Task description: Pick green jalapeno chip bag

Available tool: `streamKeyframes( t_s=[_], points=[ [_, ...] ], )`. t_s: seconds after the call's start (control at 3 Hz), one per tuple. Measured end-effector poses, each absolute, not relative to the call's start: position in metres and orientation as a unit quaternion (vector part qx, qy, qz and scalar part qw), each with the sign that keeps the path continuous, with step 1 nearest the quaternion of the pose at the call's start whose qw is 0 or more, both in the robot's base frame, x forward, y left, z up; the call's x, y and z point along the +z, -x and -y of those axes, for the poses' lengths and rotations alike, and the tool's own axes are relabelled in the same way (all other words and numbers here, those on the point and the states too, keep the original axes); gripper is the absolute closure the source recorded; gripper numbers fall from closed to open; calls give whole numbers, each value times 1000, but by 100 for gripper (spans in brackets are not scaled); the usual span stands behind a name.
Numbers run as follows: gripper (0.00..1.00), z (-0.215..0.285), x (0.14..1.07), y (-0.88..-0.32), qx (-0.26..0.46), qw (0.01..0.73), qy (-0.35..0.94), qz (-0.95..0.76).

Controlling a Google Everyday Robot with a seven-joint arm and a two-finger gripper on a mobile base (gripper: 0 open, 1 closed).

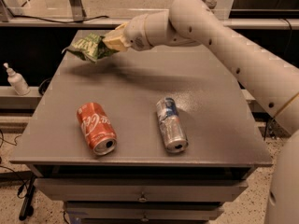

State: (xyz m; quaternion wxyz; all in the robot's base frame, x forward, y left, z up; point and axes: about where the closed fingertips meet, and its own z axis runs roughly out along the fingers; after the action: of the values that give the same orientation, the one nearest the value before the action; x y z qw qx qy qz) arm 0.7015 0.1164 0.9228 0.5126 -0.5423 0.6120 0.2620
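The green jalapeno chip bag (pixel 87 48) is a crinkled green foil bag with white lettering. It hangs in the air above the far left part of the grey table (pixel 140 78), casting a shadow below. My gripper (pixel 111 42) is shut on the bag's right end, its pale fingers (pixel 117 38) clamped over the foil. The white arm reaches in from the right across the back of the table.
A red cola can (pixel 96 128) lies on its side at the front left. A silver-blue can (pixel 171 124) lies on its side at the front middle. A white pump bottle (pixel 16 80) stands on a ledge left of the table. Drawers sit under the tabletop.
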Motion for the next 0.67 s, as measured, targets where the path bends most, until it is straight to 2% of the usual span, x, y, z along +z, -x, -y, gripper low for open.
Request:
streamKeyframes(
  t_s=[0.67],
  points=[
    [100,-104,1012,-671,274,592,517,-554]
  ],
)
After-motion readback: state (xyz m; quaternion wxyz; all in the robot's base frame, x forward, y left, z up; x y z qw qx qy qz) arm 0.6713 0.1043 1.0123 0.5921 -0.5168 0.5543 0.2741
